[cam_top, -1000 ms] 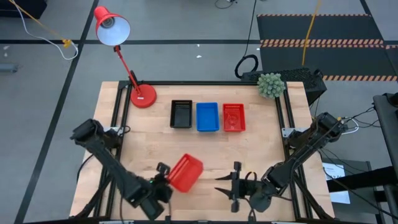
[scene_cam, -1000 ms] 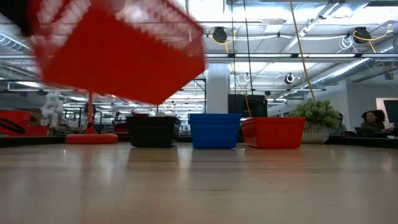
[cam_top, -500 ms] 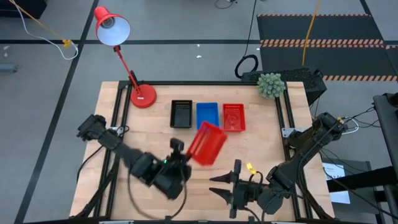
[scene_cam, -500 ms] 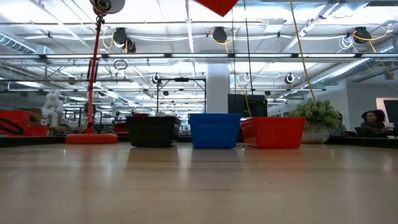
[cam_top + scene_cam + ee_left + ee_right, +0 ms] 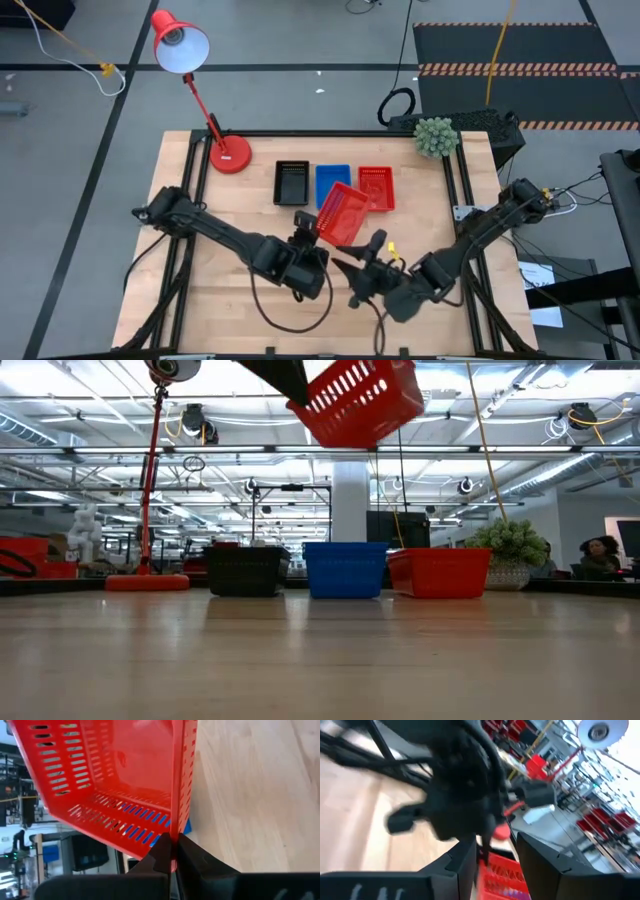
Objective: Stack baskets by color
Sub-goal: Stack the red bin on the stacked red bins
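Note:
My left gripper (image 5: 312, 222) is shut on a red basket (image 5: 342, 212), which it holds high over the table's middle, tilted, above the near ends of the blue basket (image 5: 330, 177) and a second red basket (image 5: 378, 186). Those two stand on their bottoms in a row with a black basket (image 5: 292, 183) at the far middle. In the low view the held basket (image 5: 357, 400) hangs well above that row. To the near right of the held basket, my right gripper (image 5: 350, 283) is open, with nothing between its fingers. My left gripper pinches one mesh side wall (image 5: 175, 845) of the red basket, with one finger inside the basket and the other outside. The fingers reach it from the table's near left, slanting down. The basket is lifted clear and tilted, its open side facing up.
A red desk lamp stands with its round base (image 5: 230, 153) at the far left. A small potted plant (image 5: 435, 137) sits at the far right corner. Bare wood lies along the table's near side and left side.
My left gripper has carried the red basket from the near edge up and toward the far right, to above the row of baskets; the basket has turned and stays tilted. My right gripper has risen, rolled and drifted a little toward the table's middle.

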Available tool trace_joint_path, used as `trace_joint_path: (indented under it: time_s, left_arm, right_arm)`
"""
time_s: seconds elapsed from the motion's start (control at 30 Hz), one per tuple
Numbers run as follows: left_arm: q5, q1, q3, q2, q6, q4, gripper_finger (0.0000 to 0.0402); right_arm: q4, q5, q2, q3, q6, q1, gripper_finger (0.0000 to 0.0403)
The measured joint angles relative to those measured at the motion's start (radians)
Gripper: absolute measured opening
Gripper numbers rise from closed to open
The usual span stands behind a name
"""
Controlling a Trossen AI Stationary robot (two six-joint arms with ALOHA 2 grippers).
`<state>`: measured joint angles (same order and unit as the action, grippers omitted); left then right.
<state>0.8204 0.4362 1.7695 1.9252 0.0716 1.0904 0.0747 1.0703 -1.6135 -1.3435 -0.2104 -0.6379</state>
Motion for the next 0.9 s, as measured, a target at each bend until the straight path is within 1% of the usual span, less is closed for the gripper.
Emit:
trace_joint_path:
  time_s: [0.17,0.33,0.47,0.53,0.63,0.73,0.9]
  left_arm:
    - [0.001,0.000,0.000,-0.003,-0.002,-0.003,0.0007]
    - [0.008,0.009,0.000,-0.022,-0.022,-0.003,0.0018]
    - [0.009,0.023,0.000,-0.021,0.003,-0.020,0.0007]
    - [0.008,0.030,-0.001,-0.021,0.026,-0.036,0.0007]
    - [0.012,0.042,0.000,-0.021,0.042,-0.051,0.0017]
    - [0.020,0.051,0.002,-0.021,0.053,-0.057,0.0021]
    - [0.023,0.061,0.002,-0.021,0.081,-0.061,0.0007]
  right_arm:
    - [0.064,-0.004,0.000,0.030,0.054,0.037,0.0134]
    - [0.112,-0.091,0.000,0.033,0.118,0.067,0.0134]
    - [0.163,-0.128,0.001,0.033,0.168,0.087,0.0134]
    - [0.200,-0.130,0.001,0.033,0.199,0.095,0.0134]
    - [0.246,-0.131,0.001,0.033,0.229,0.103,0.0134]
    - [0.282,-0.133,0.000,0.034,0.234,0.104,0.0134]
    - [0.300,-0.137,0.000,0.034,0.238,0.104,0.0131]
